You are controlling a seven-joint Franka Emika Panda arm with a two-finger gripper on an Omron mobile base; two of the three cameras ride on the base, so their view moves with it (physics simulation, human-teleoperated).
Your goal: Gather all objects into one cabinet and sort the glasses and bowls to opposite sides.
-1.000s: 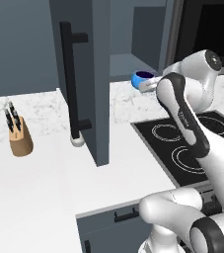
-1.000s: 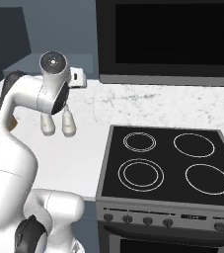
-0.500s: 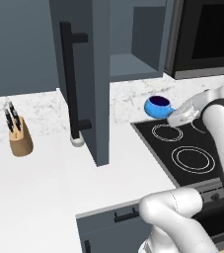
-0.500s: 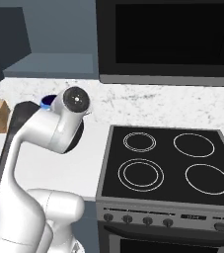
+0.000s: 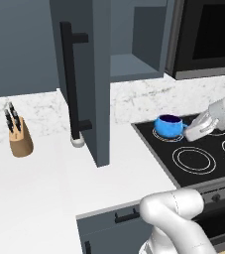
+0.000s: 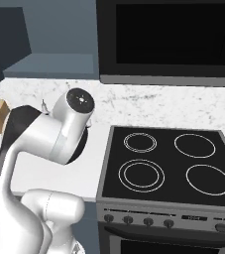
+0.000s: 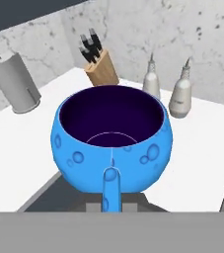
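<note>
A small glossy blue bowl with a short handle hangs over the counter just left of the stove. My gripper comes in from the right and is shut on that handle. In the hand view the blue bowl is close up and empty, its handle running down to my gripper. The dark slate-blue cabinet stands open up and left of the bowl, its door with the long black bar handle swung out towards me. My arm hides the bowl in the right base view.
A wooden knife block stands on the white counter at the left. Two grey bottles and a grey cylinder stand on the counter beyond the bowl. A black microwave hangs above the stove.
My gripper has carried the blue bowl down and to the right, from beside the open cabinet to above the counter just left of the stove. The counter things have not moved.
</note>
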